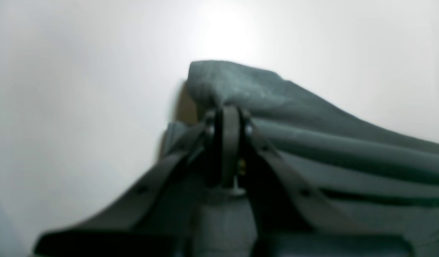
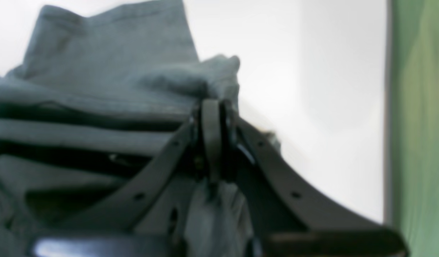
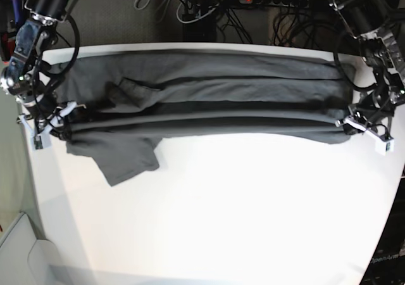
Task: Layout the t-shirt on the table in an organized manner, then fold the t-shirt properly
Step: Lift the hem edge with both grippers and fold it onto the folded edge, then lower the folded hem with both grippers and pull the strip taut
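**Charcoal cloth pulled taut between both arms**

Charcoal-grey knit is what I have to work with: the t-shirt (image 3: 209,92) is stretched sideways across the far part of the table (image 3: 240,209), drawn into long horizontal ridges, with one sleeve (image 3: 126,158) flopped toward me at the base view's left.

My left gripper (image 1: 228,117) has its jaws pressed together on a bunched edge of the cloth, which wraps up over the tips. My right gripper (image 2: 214,110) is likewise clamped tight on a pinch of fabric, with a fold hanging below the fingers. In the base view the two grips sit at opposite ends of the garment, the left one at that view's right edge (image 3: 362,125) and the right one at its left edge (image 3: 54,121).

I judge this shirt to be light, limp and not slippery. It will sag and crease wherever I give slack, and it will not hold any shape by itself. It is not fragile, though a hard tug could stretch the knit. Corners and hems are the sensible places to hold it, since a doubled seam gives the jaws more to bite on. Pinching mid-panel would only drag up a peak.

I can read no brand, print or writing anywhere, and both wrist views are too blurred to show a neck label.
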Controlling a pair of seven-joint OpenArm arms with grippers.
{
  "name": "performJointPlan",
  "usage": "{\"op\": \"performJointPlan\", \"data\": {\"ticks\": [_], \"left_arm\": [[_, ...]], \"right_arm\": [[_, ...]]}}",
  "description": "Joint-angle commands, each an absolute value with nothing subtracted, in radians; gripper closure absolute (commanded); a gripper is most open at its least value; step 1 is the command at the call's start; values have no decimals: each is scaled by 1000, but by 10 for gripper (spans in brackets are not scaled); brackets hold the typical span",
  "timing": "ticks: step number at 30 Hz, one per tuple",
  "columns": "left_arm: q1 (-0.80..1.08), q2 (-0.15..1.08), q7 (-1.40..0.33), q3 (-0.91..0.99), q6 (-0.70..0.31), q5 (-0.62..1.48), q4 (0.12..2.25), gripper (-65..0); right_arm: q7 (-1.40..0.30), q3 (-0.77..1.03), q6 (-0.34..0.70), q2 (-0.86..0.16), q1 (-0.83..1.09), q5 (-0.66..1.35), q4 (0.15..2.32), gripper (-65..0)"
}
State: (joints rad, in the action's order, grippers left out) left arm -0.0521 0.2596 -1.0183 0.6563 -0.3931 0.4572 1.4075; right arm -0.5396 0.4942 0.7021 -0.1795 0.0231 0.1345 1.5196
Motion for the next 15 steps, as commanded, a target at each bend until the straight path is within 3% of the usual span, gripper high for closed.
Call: {"op": "performJointPlan", "data": {"ticks": [1, 12, 15], "left_arm": [[-54, 275, -1020, 661, -390, 463, 1440, -11], [71, 255, -1145, 661, -390, 463, 1584, -11], [74, 255, -1218, 661, -390, 463, 1606, -11]], "right_arm": [[-515, 499, 698, -196, 30, 145, 1557, 0], [-519, 499, 698, -170, 211, 145, 1735, 0], [-598, 498, 698, -176, 236, 145, 1758, 0]]}}
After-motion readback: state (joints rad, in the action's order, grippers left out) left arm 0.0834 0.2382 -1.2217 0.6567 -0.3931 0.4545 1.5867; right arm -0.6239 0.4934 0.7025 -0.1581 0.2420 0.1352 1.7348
